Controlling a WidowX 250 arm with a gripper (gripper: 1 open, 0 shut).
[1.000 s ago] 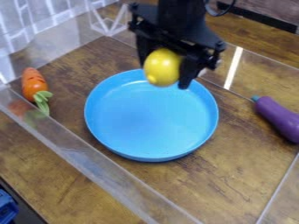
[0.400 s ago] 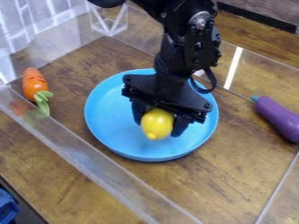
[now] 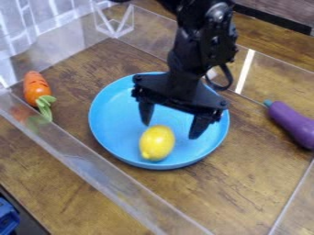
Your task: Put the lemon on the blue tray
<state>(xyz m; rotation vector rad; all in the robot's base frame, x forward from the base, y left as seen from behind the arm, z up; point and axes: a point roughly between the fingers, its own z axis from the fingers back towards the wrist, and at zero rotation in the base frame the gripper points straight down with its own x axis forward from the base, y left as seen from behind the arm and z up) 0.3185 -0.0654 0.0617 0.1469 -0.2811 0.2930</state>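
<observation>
Nearest the camera a clear panel (image 3: 117,197) crosses the lower left, and at 7 o'clock a scrap of something blue (image 3: 6,220) is cut off by the edge; I can't tell what it is.

Next comes the tray (image 3: 117,115), round and light blue, sitting on the wooden surface (image 3: 258,179). The lemon (image 3: 156,144) lies inside it, on the floor of the dish toward its near rim, at about 6 o'clock from the tray's middle. Its long axis runs roughly from 7 to 1 o'clock, tips pointing that way, though the oval is short enough that I'd not swear to the exact tilt. It rests on the tray, free of my fingers.

My hand (image 3: 178,117) hangs just above and behind the lemon, pointing steeply down, jaws spread wide with one finger (image 3: 149,107) at 9 o'clock and the other at 3 o'clock, nothing between them. The hand's body crosses the tray's far-right rim in this view, hiding that stretch of it.

On the surface, the carrot (image 3: 36,90) lies at 9 o'clock near the left edge, its green top toward the camera. The eggplant (image 3: 295,122) is at 3 o'clock, well apart from the tray, its end cut off by the frame.

Farther back my arm rises out of the top of the view, its upper part cut off. Behind it the planks run on to another clear panel at 11 o'clock; the stuff beyond is too blurred to name.
</observation>
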